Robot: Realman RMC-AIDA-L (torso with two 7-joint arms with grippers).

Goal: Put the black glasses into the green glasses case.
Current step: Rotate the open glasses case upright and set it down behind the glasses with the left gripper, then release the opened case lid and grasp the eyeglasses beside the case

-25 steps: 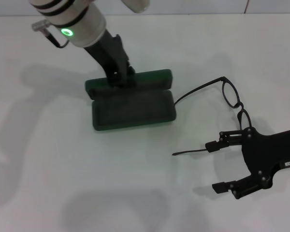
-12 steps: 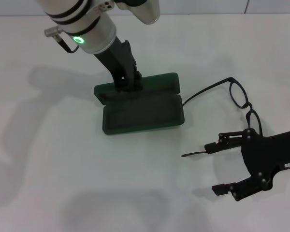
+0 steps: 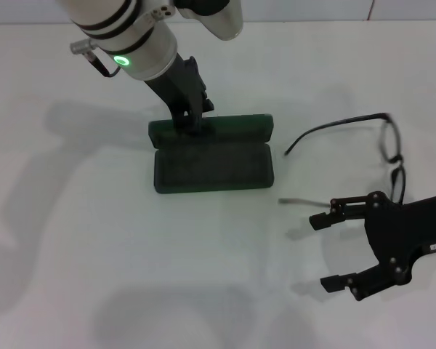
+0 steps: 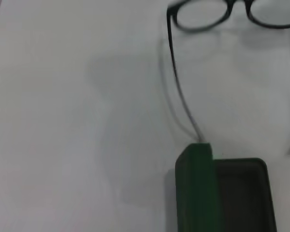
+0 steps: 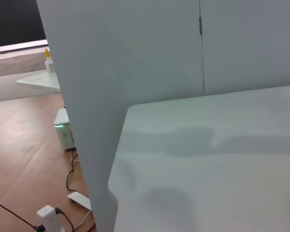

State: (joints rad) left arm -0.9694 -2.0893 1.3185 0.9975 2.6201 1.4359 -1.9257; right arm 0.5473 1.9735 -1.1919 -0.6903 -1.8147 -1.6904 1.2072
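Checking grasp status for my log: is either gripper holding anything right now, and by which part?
The left gripper grips the dark green hinged glasses case at its raised lid's rear edge. The right gripper is open and empty beside the thin black-framed glasses.

case (image 3: pixel 211 166) on table (image 3: pixel 73 247), lying open, lid on its far side | left gripper (image 3: pixel 191 120) at the case's lid, left part | glasses (image 3: pixel 356 145) on table, right of case, apart from it | right gripper (image 3: pixel 333 251) right of case, nearer the robot than the glasses
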